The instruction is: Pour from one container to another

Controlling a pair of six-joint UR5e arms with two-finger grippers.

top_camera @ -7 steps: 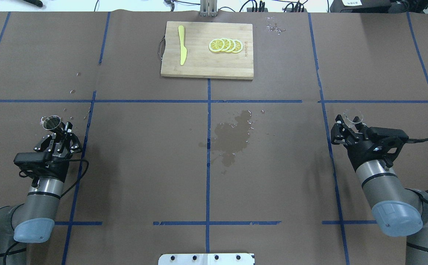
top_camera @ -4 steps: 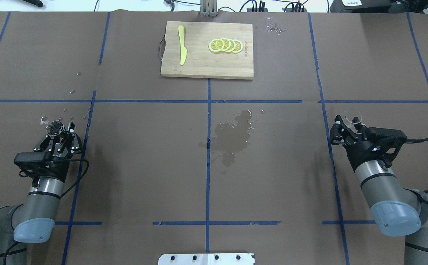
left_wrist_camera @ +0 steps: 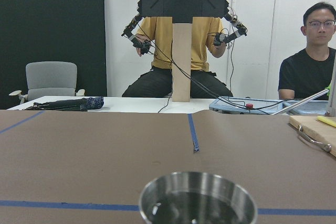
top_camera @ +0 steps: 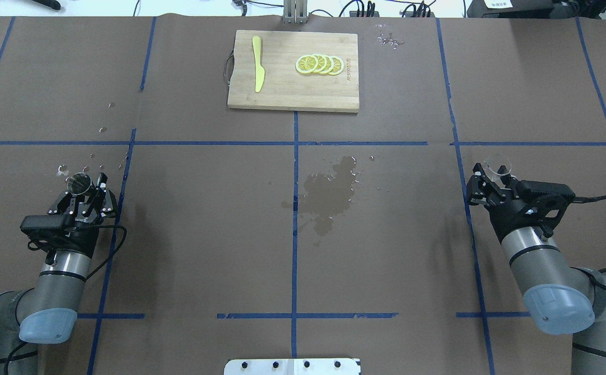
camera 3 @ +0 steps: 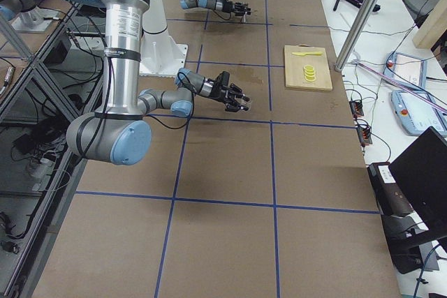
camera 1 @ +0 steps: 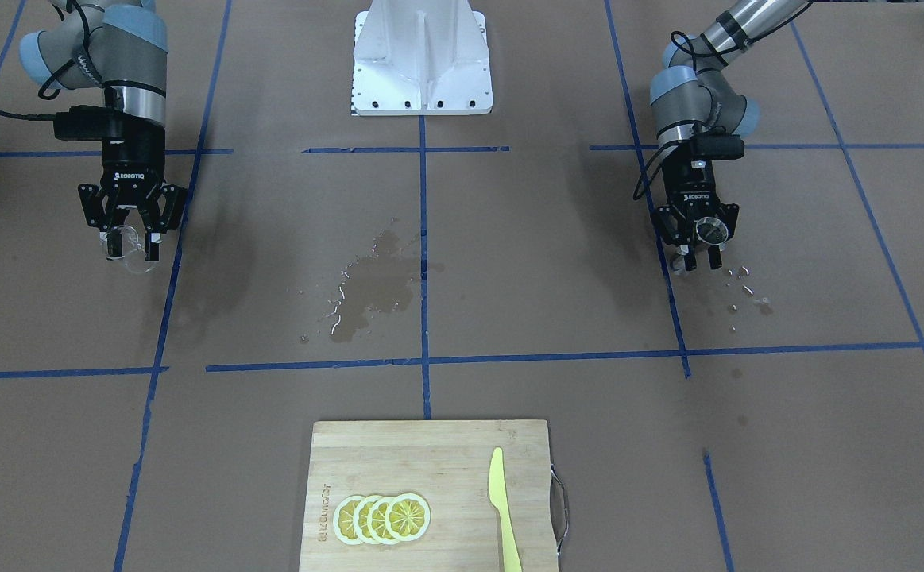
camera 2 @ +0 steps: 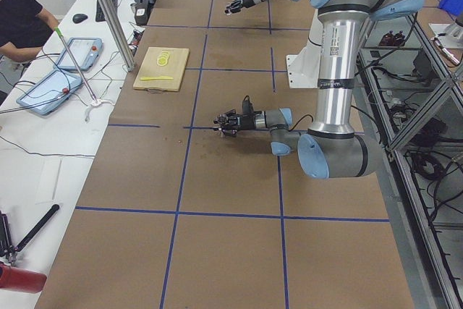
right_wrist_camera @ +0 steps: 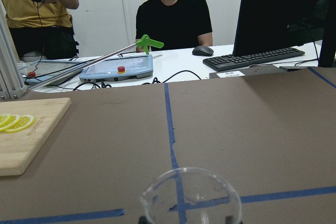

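Observation:
The grey steel jigger [top_camera: 78,183] stands upright at the table's left, with my left gripper [top_camera: 86,190] opening around it. In the left wrist view the jigger's rim [left_wrist_camera: 197,195] fills the bottom centre, and dark liquid shows inside. The front view has the jigger [camera 1: 710,231] in the left gripper [camera 1: 698,258] on its right side. Far to the right, my right gripper [top_camera: 494,179] is shut on the small clear glass cup [top_camera: 497,170], held upright just above the table. The cup [right_wrist_camera: 190,192] looks empty in the right wrist view. The front view places the cup [camera 1: 137,262] on its left.
A wooden cutting board [top_camera: 293,94] lies at the far centre with a yellow knife [top_camera: 257,62] and lemon slices [top_camera: 319,64]. A wet spill [top_camera: 329,195] darkens the middle of the table. Droplets [top_camera: 63,169] lie by the jigger. The robot's white base plate [top_camera: 292,366] is at the near edge.
The jigger in my left gripper has swung from tilted away to upright and come slightly nearer. My right gripper with the cup has barely shifted.

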